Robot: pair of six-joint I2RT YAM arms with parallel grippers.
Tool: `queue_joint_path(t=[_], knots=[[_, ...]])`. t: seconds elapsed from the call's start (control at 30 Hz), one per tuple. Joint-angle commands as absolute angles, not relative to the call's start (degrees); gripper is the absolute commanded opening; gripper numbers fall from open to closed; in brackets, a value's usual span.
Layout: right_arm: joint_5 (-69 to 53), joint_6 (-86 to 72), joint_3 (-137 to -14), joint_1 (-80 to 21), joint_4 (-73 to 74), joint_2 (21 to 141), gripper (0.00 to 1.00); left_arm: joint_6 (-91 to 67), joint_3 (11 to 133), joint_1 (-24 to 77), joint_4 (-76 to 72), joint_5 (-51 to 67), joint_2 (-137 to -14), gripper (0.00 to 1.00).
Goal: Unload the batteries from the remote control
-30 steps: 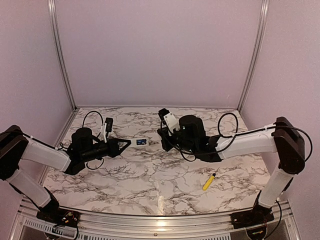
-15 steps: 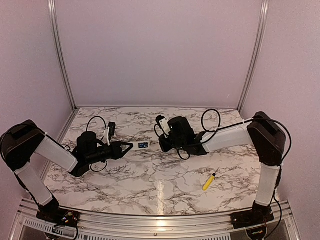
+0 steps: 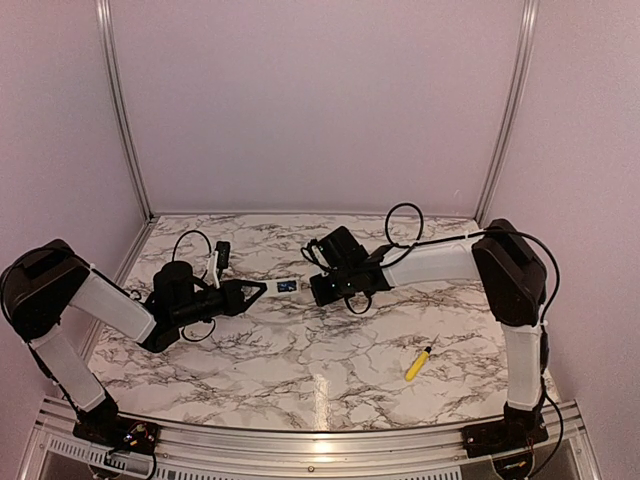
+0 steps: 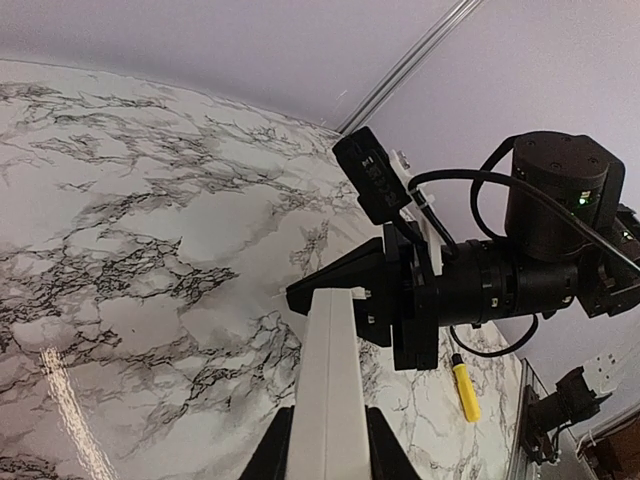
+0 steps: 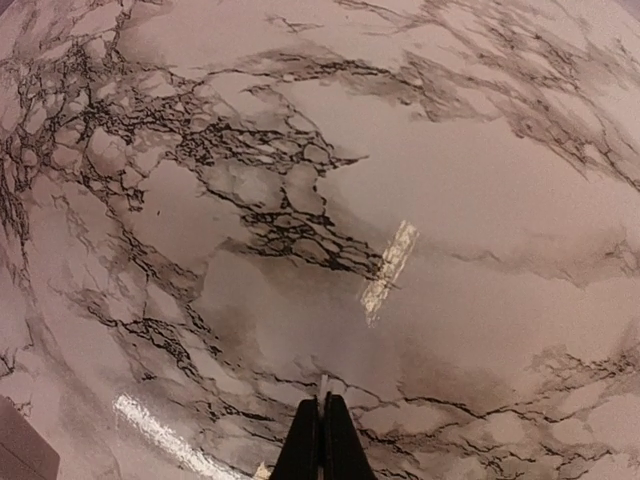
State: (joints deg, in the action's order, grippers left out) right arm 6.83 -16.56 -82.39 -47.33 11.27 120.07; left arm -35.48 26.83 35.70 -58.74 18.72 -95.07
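The left pincer (image 4: 328,452) was shown clamped on the remote control (image 4: 328,385), whose long white body projected forward from between the two fingers, out over the marbled tabletop (image 4: 130,250). The grip was taken at one end, it is judged, so that the other end would be left free and presented toward the other pincer. In the overhead view that free end, marked by the open battery compartment with the dark blue batteries in it, was seen between the two pincers.

The right pincer (image 5: 322,432) was shown with its fingers pressed together into a single narrow point, with only something thin held between them. In the left wrist view this point was seen lying at the far end of the remote control. Whether contact was made could not be told. The closed shape was judged to be a grasp on a thin thing, likely the battery cover, rather than a prying or pushing tip at the battery compartment.

The batteries were visible in the overhead view. They were seen to be inside the remote control, and the unloading was therefore taken as not yet done.

The yellow-handled screwdriver (image 3: 418,362) was seen lying on the tabletop toward its near right side, well apart from both pincers and not in use. The pale streak (image 5: 390,268) seen on the tabletop in the right wrist view was taken for a reflection.
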Motion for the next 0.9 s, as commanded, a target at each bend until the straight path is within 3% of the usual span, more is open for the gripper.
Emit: queue_joint_path(t=[0.0,0.2,0.7,0.87], knots=[[5.83,-20.24,-83.61,-47.19,18.76,120.60,0.01,-35.47,27.27,35.42,-59.06,18.63,-92.99,0.00],[4.47,-20.79,-82.91,-48.00,19.28,120.69,0.11,-35.74,26.44,35.42,-58.86,18.67,-91.87,0.00],[5.85,-22.30,-77.41,-49.34,17.71,114.70,0.16,-37.73,25.49,35.51,-60.78,20.51,-91.70,0.00],[6.53,-23.63,-72.71,-49.47,16.97,109.85,0.24,-38.37,25.44,35.91,-62.03,21.58,-92.40,0.00]])
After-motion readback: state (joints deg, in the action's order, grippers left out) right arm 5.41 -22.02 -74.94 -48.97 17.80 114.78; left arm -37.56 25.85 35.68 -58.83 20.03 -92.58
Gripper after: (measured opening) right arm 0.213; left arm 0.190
